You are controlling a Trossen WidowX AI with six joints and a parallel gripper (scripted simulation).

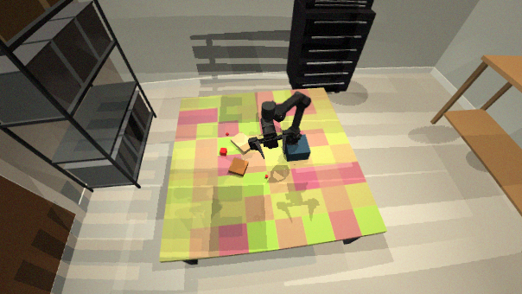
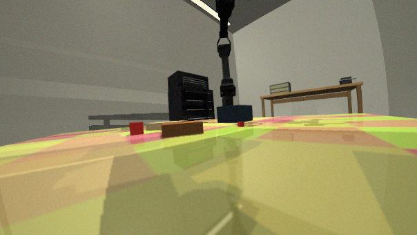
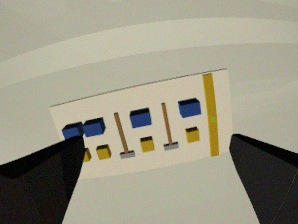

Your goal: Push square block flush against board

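Observation:
The orange-brown square block [image 1: 238,167] [image 2: 183,129] lies flat on the patterned table. The pale cream board [image 1: 240,143] [image 2: 153,126] lies flat behind it in the top view, turned at an angle. The top view shows a gap between them. The board's right part is hidden by the gripper. My gripper [image 1: 273,153] [image 3: 158,144] is open and empty, held high above the table, to the right of both parts in the top view. Its fingers are out of view in the exterior view. The wrist view shows neither part.
A dark blue box [image 1: 298,150] [image 2: 235,114] stands under the arm. A red cube [image 1: 223,151] [image 2: 136,128] is left of the block. Smaller red cubes lie behind the big one [image 1: 227,134] and right of the block [image 1: 266,176]. The wrist view shows a wall panel [image 3: 105,107].

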